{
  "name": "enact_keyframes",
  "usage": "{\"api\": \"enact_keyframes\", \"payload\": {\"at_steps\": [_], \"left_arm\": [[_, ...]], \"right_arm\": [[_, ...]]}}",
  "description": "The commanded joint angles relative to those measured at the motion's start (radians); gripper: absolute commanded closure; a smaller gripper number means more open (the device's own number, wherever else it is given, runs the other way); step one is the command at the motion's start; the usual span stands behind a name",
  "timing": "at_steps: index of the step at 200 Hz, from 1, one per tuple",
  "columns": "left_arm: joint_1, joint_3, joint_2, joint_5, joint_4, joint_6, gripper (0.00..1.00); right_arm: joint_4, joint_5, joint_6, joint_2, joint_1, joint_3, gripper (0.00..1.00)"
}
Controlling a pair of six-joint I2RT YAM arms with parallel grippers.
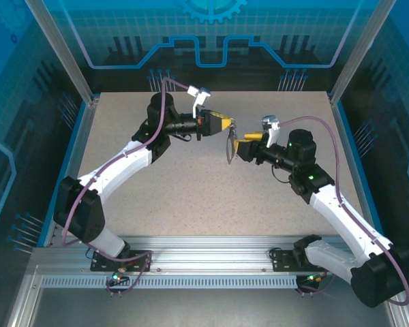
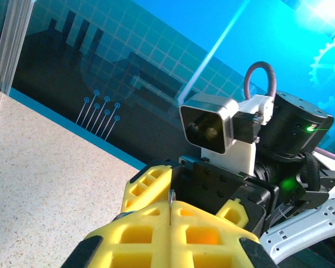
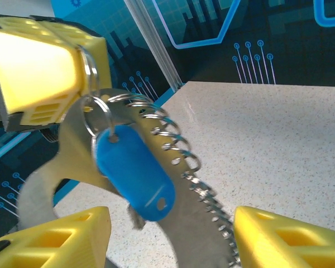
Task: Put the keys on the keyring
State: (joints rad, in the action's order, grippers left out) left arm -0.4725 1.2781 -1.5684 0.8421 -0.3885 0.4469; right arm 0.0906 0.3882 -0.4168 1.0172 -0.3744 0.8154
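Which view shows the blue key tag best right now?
Right wrist: the blue key tag hangs close and large from linked metal rings held by the left pincer. Top external gives a tiny dark dangle between the pincers; left wrist catches just a ring's edge above shut fingers.

My bench (image 1: 211, 197) is speckled beige, walled by blue panels (image 1: 211, 34) printed with circuit lines, framed by aluminium posts (image 1: 60, 48).

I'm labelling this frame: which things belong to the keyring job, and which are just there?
Job: blue key tag, keyring with coiled chain, left gripper pinching its ring, right gripper open.
Not part of it: speckled table, blue backdrop panels.
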Motion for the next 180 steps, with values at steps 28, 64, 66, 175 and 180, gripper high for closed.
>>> {"api": "enact_keyframes", "payload": {"at_steps": [28,64,66,175,180], "left_arm": [[-0.009,-0.014,0.038,-0.011,-0.046,0.010,1.00],[-0.012,-0.009,0.034,-0.011,-0.044,0.007,1.00],[-0.012,-0.008,0.034,-0.010,-0.045,0.008,1.00],[-0.017,-0.010,0.026,-0.029,-0.053,0.007,1.00],[-0.017,-0.009,0.024,-0.029,-0.056,0.008,1.00]], "right_arm": [[0.013,-0.057,0.043,-0.007,-0.037,0.036,0.38],[0.027,-0.064,0.046,0.028,-0.049,0.059,0.39],[0.029,-0.064,0.046,0.030,-0.050,0.059,0.39],[0.030,-0.043,0.073,0.084,-0.068,0.071,0.84],[0.029,-0.038,0.075,0.084,-0.070,0.070,0.88]]}}
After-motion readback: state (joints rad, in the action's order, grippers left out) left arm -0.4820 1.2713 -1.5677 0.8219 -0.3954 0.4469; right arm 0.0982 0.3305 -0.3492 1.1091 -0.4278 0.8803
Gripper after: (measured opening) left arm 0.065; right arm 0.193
